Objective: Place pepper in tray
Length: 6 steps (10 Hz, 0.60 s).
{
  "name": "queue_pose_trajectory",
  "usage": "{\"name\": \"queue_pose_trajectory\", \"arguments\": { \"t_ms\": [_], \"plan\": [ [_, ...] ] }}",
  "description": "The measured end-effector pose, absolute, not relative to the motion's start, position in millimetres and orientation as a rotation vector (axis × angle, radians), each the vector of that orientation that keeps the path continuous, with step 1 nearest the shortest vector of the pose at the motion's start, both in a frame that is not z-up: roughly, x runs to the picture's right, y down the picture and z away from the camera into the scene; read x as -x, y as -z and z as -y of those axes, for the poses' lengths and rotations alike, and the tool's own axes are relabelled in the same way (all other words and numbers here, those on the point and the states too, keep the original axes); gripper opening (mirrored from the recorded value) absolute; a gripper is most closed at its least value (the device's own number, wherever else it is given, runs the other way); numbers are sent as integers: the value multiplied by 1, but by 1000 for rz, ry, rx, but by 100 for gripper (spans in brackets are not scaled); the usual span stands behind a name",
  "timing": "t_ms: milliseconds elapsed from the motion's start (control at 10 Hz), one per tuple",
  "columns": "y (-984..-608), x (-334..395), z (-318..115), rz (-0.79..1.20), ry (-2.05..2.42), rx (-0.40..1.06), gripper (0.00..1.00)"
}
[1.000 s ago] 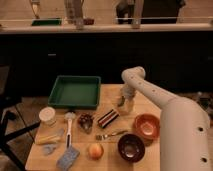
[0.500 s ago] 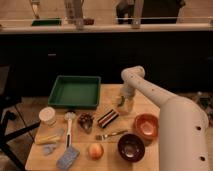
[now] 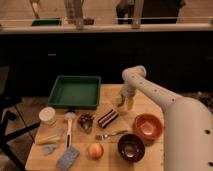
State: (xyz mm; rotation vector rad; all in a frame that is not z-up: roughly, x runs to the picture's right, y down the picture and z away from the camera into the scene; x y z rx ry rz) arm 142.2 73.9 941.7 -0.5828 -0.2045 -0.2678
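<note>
While the white arm reaches in from the right of the camera view, we see its gripper hanging low over the wooden table, just right of the dark-green tray and apart from it. We can tell that the gripper is open, but we cannot make out the pepper anywhere. Beside the gripper lies a striped dark block, with a fork below it. Two round bowls, one reddish and one dark, sit near the arm. On the left we see a white cup, a white brush, a blue sponge and an apple.
</note>
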Motion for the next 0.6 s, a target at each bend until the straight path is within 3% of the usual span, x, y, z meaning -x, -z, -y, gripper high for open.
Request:
{"name": "queue_pose_trajectory", "arguments": {
  "t_ms": [600],
  "plan": [
    [-960,-138,-46,85,-187,654,80]
  ]
}}
